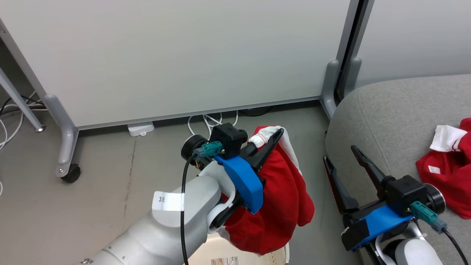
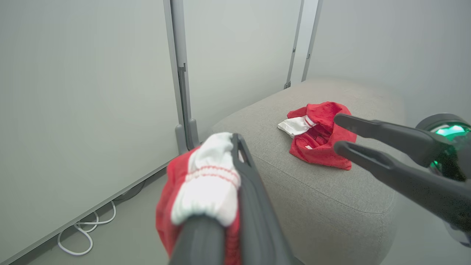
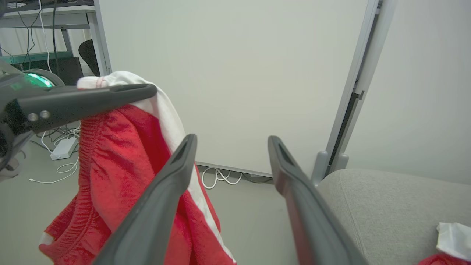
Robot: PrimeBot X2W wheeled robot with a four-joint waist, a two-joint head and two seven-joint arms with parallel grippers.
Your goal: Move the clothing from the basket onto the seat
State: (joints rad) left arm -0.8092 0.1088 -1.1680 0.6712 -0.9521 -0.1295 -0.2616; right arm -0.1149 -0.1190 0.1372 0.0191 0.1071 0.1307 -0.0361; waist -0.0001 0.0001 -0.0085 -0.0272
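My left gripper [image 1: 274,137] is shut on the white elastic waistband of the red shorts [image 1: 279,195], which hang in the air above the cream basket [image 1: 206,254] at the bottom edge. In the left wrist view the waistband [image 2: 206,184] bunches over my fingers [image 2: 250,198]. The red shirt [image 1: 449,173] with a white cuff lies crumpled on the grey seat [image 1: 386,110] at the right. My right gripper [image 1: 339,152] stands open at the seat's left side, holding nothing. The right wrist view shows the shorts [image 3: 121,165] to the left of its spread fingers [image 3: 290,184].
White partition panels on grey feet stand behind, one with a castor wheel [image 1: 71,173]. White cables and a power adapter [image 1: 141,128] lie on the grey floor by the panel. A desk frame with cables [image 3: 48,22] is further left.
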